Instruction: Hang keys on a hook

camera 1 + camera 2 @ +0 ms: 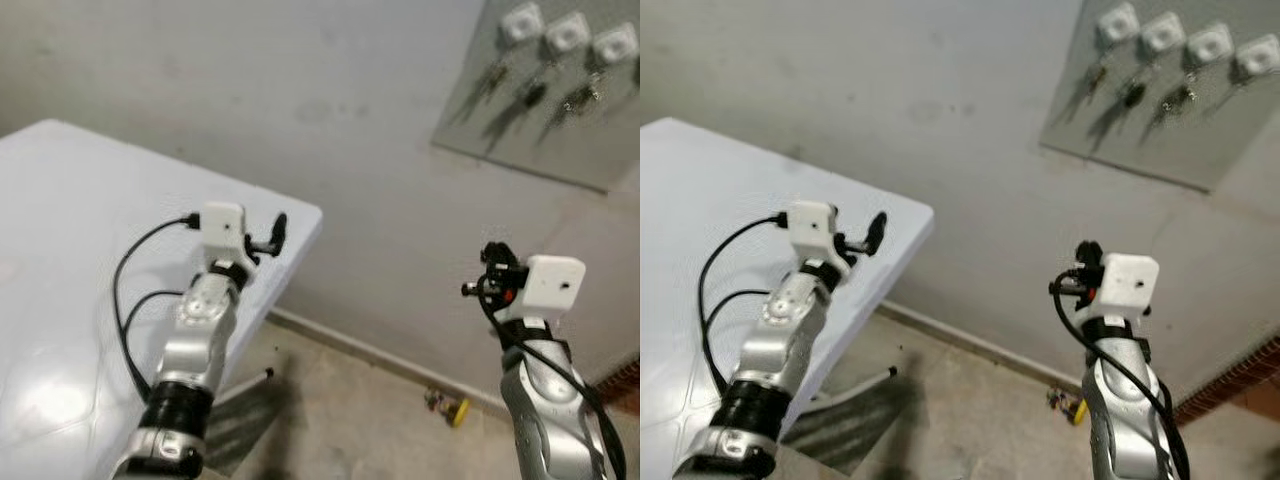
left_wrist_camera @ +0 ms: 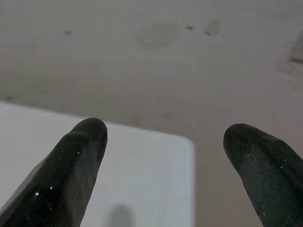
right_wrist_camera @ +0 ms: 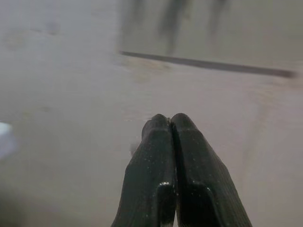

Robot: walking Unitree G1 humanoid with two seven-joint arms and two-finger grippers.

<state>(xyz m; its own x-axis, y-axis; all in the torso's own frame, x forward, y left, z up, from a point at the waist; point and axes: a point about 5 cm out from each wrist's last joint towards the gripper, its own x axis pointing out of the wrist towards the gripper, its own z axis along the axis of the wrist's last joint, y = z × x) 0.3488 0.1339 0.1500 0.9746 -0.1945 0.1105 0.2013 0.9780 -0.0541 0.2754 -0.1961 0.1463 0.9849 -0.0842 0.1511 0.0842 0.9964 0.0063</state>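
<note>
A grey board [image 1: 1160, 120] on the wall at the upper right carries a row of white hooks [image 1: 1162, 33]. Dark bunches of keys [image 1: 1132, 95] hang from three of them; the rightmost hook [image 1: 1257, 55] looks bare. My right gripper [image 1: 492, 256] is raised below and to the left of the board, well short of it. Its fingertips [image 3: 170, 124] are pressed shut with nothing visible between them. My left gripper [image 1: 272, 238] is held over the corner of the white table [image 1: 60, 250], open and empty, with its fingers [image 2: 80, 161] spread wide toward the wall.
The plain grey wall runs behind everything. A small yellow object [image 1: 448, 406] lies on the concrete floor by the skirting. The table's leg [image 1: 250, 380] stands under its corner. Brickwork [image 1: 625, 385] shows at the lower right.
</note>
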